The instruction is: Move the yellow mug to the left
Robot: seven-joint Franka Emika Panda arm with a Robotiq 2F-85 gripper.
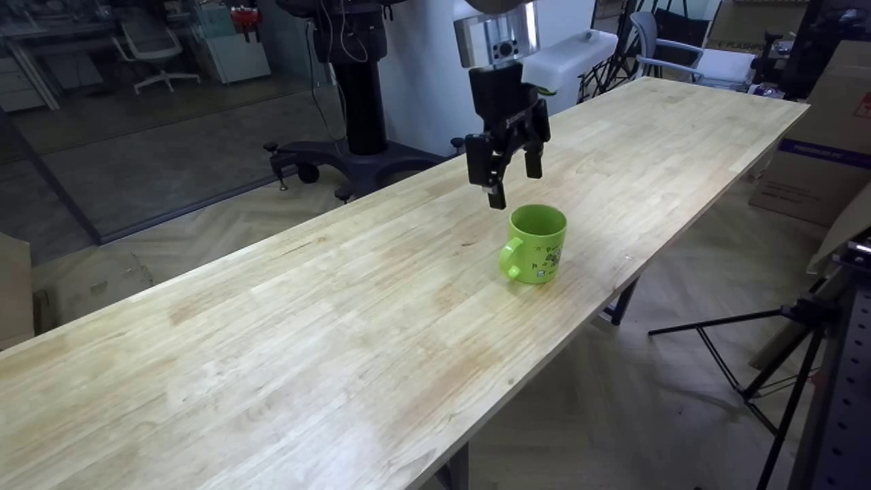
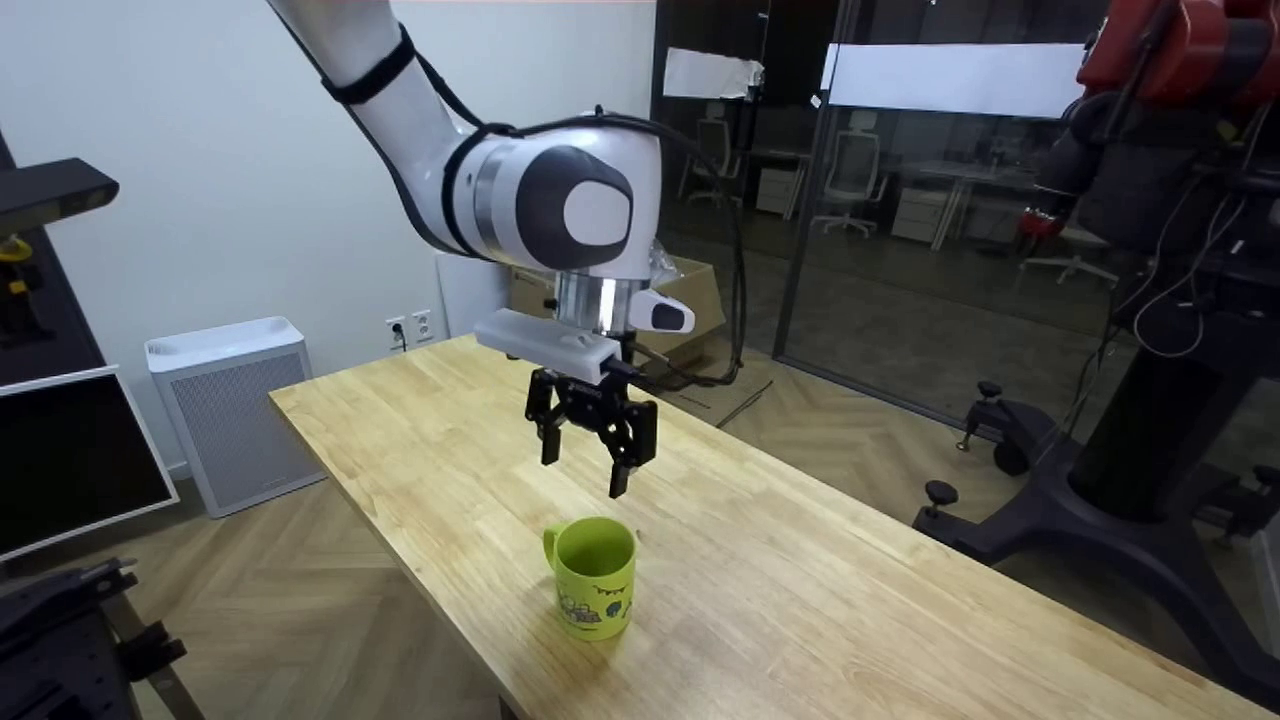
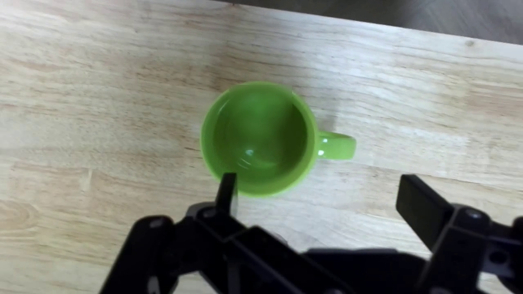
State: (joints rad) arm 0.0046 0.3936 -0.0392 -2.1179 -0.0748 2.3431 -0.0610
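Note:
The yellow mug [image 1: 536,246] is lime-green and stands upright on the wooden table [image 1: 299,340], near one long edge. It also shows in an exterior view [image 2: 594,582], with printed figures on its side. In the wrist view the mug [image 3: 260,136] is seen from above, empty inside, its handle pointing right. My gripper [image 1: 516,185] is open and empty, above the table and apart from the mug. In an exterior view the gripper [image 2: 584,468] hangs higher than the rim. In the wrist view the gripper's [image 3: 318,179] left finger overlaps the mug's near rim; the right finger is over bare wood.
The table's long edge [image 3: 367,24] runs close beyond the mug in the wrist view. A black wheeled stand [image 2: 1130,480] is beside the table's opposite long side. A black tripod [image 1: 755,388] stands on the floor by the near side. A white air purifier [image 2: 240,410] stands past the table's end.

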